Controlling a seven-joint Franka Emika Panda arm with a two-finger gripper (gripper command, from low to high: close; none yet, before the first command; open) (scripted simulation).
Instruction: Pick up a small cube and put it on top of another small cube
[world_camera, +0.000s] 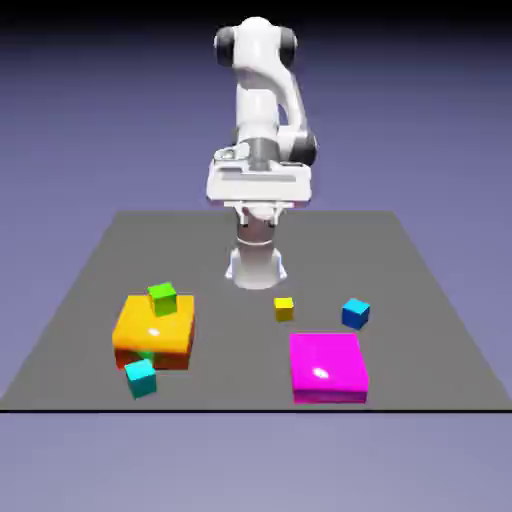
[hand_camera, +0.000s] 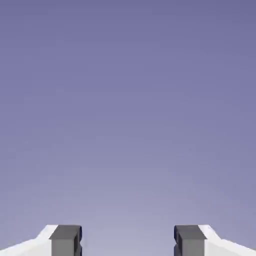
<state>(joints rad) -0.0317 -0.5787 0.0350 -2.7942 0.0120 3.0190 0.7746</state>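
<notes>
The small teal cube (world_camera: 141, 377) rests on the table near the front edge, just in front of the flat orange block (world_camera: 153, 332). The small lime-green cube (world_camera: 162, 298) sits on the back part of that orange block's top. My gripper (world_camera: 260, 205) hangs high above the table's far middle, well away from both cubes. In the hand view the gripper (hand_camera: 127, 242) is open: its grey fingertips (hand_camera: 66, 240) stand wide apart with only the plain backdrop between them. No cube shows in that view.
A small yellow cube (world_camera: 284, 309) and a small blue cube (world_camera: 355, 313) lie right of the table's middle in the exterior view. A flat magenta block (world_camera: 327, 366) lies in front of them. The table's front edge (world_camera: 250, 408) runs just below the teal cube.
</notes>
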